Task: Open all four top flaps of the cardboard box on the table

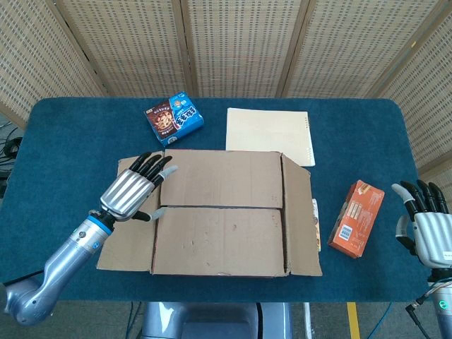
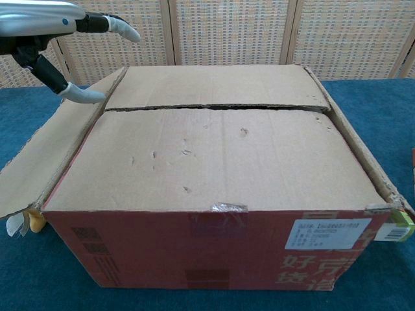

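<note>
Box: cardboard box [image 1: 222,212] mid-table, two long flaps [image 2: 214,155] lying shut, side flaps [image 1: 128,212] folded outward; contents hidden.
Left hand: left hand [image 1: 134,191] over the box's left edge, fingers apart, holding nothing.
Right hand: right hand [image 1: 426,222] at the table's right edge, fingers apart, empty.
Around: orange carton [image 1: 356,217] right of the box; blue snack pack [image 1: 174,118] and notepad [image 1: 269,134] behind it.

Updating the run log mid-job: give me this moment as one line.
left hand: open, above left side flap | right hand: open, idle at table edge | cardboard box: near and far flaps closed, side flaps out
</note>
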